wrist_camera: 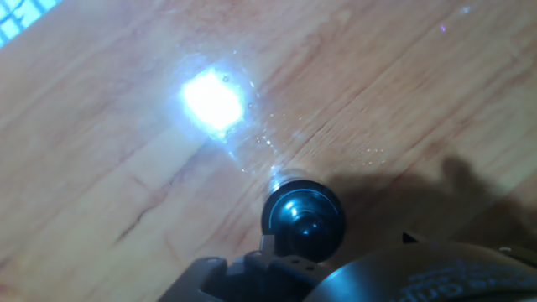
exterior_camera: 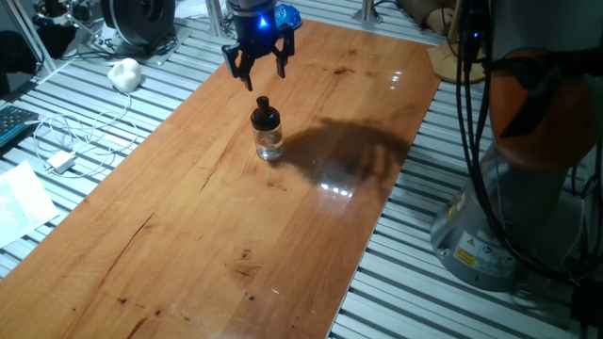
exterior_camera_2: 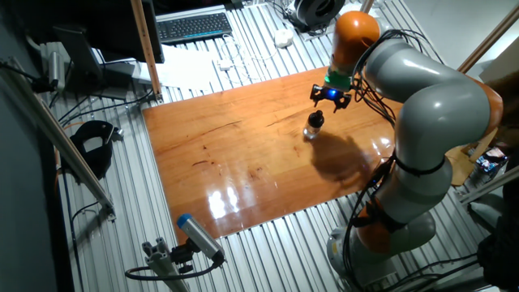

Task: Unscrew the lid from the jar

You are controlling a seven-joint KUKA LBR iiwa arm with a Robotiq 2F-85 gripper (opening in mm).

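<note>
The clear jar [exterior_camera: 268,139] looks empty, black lid [exterior_camera: 265,111] on top. The pincer [exterior_camera: 257,73] hangs open at its 12 o'clock.

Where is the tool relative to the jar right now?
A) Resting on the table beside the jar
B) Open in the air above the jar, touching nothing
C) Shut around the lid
B: the tool hangs open above the lid, which is on the jar, a clear gap between them.
</note>
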